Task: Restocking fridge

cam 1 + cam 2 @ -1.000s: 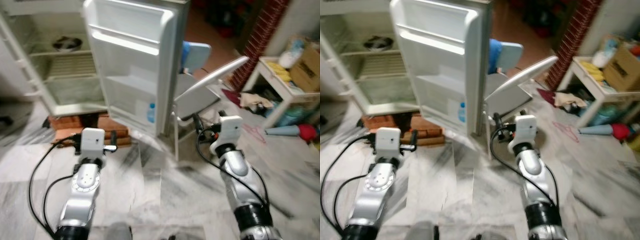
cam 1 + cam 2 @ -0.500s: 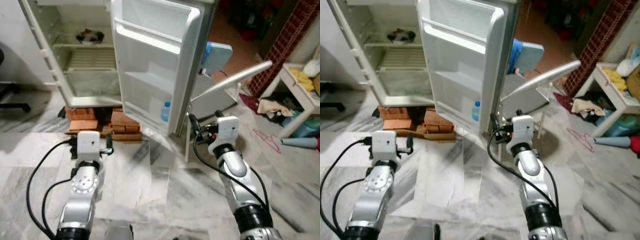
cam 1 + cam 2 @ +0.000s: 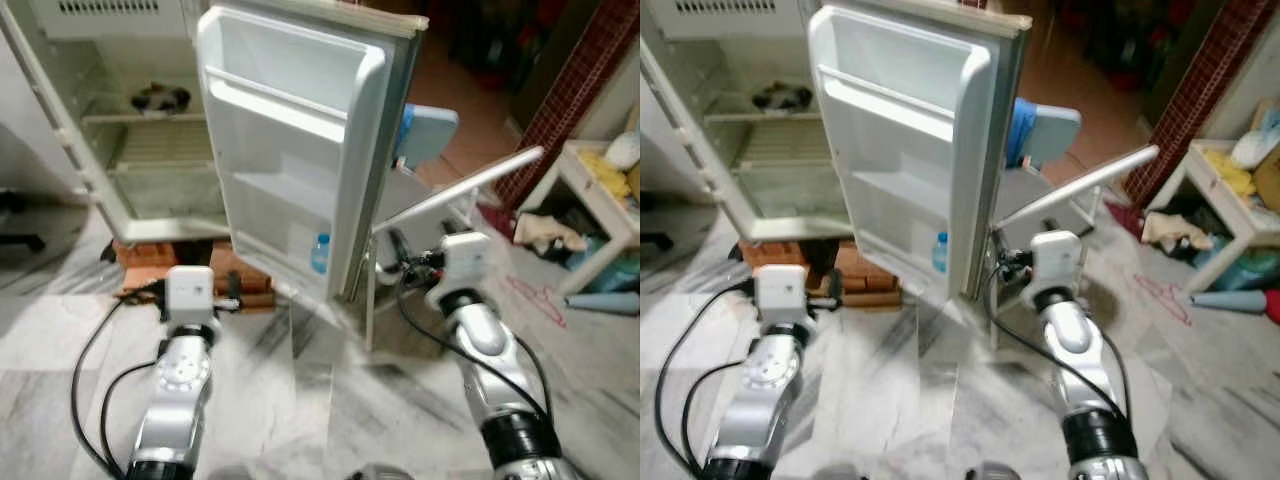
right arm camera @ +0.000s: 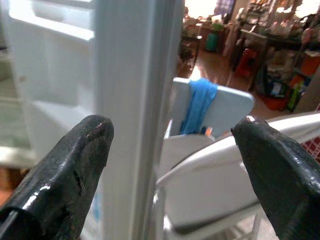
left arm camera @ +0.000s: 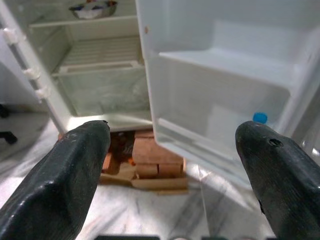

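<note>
The fridge [image 3: 150, 150] stands open ahead of the robot, its door [image 3: 300, 150] swung wide toward the camera. Taking that door as the landmark: a small bottle [image 3: 320, 253] with a blue cap sits upright in the door's lowest bin, and a bowl [image 3: 160, 98] rests on an upper shelf in the cabinet beyond the door's hinge side. Bricks [image 3: 235, 280] prop the cabinet up below the door.

Both hands are released and carry nothing. The left hand [image 5: 170, 165] faces the door's inner side, its fingers [image 5: 65, 175] spread wide with the bottle seen near the far finger. The right hand [image 4: 170, 165] is just to the right of the door's free edge, jaws apart; past that edge are a pale chair [image 3: 430, 135] with a blue cloth and a tilted white board [image 3: 460, 190].

Nothing to stock is held yet — my judgement is that supplies must be fetched first, perhaps from the cluttered worktop [image 3: 590, 180] well off to the right of the door. The right arm is nearer to it. The door's long axis is vertical, and the right hand sits close to its edge — a turn could clip it.
</note>
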